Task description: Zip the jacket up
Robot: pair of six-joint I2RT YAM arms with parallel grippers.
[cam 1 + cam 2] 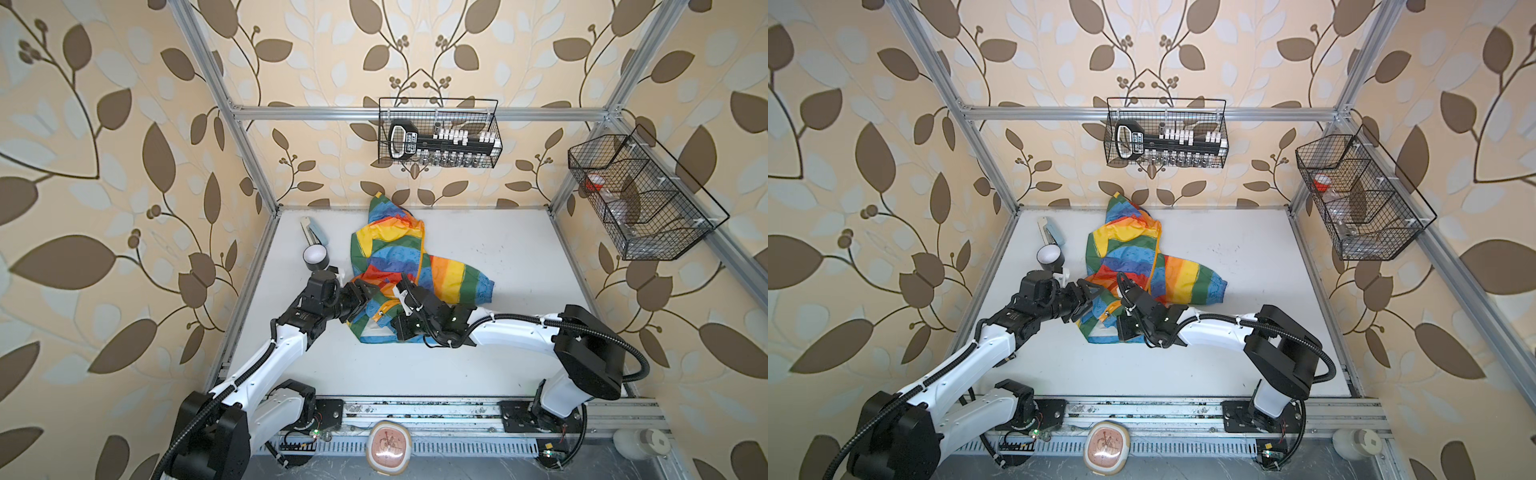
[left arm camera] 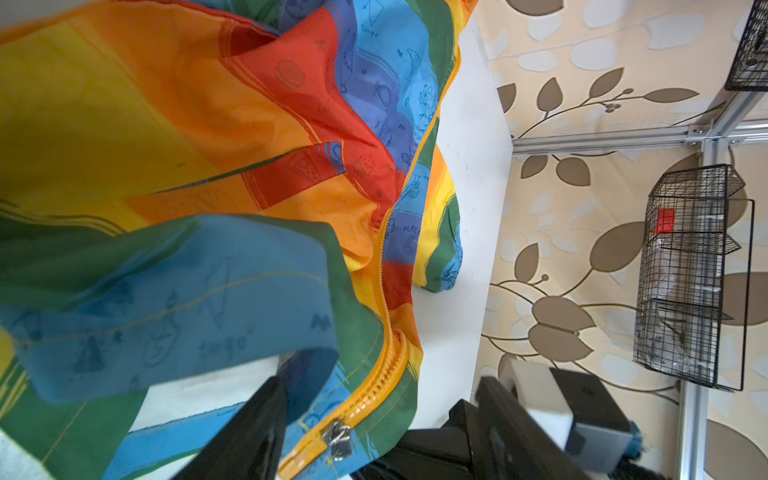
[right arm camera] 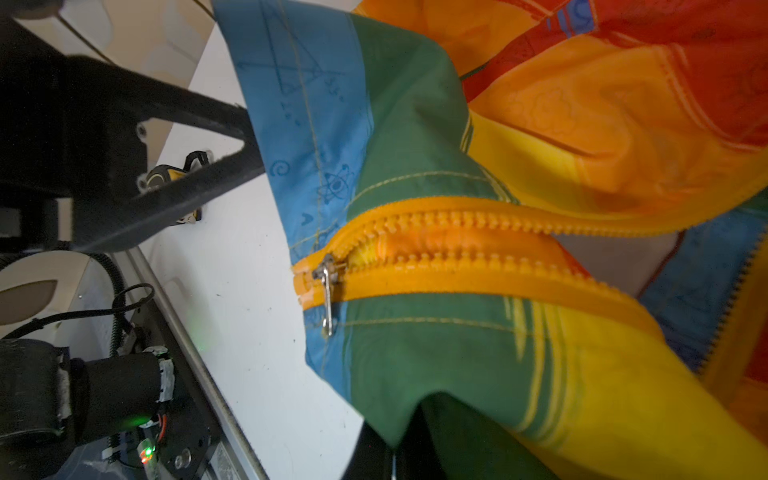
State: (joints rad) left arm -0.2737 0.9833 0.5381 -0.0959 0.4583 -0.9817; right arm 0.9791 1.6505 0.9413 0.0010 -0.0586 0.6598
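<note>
The left hand (image 1: 365, 297) gapes wide at the jacket (image 1: 386, 249); the right hand (image 1: 401, 289) pinches its fabric; wrist views show the zipper pull (image 3: 328, 291) close up.

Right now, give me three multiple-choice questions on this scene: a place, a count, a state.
1. The black roll lies: A) on the left arm's side of the jacket; B) on the right arm's side; C) in a basket.
2. Wire baskets on the frame: A) one; B) two; C) four.
3. The zipper is: A) fully closed; B) open, slider at the hem; C) half closed.
1A, it sits near the left arm; 2B, one hangs at the back, one at the side; 3B, teeth part beside the slider.
</note>
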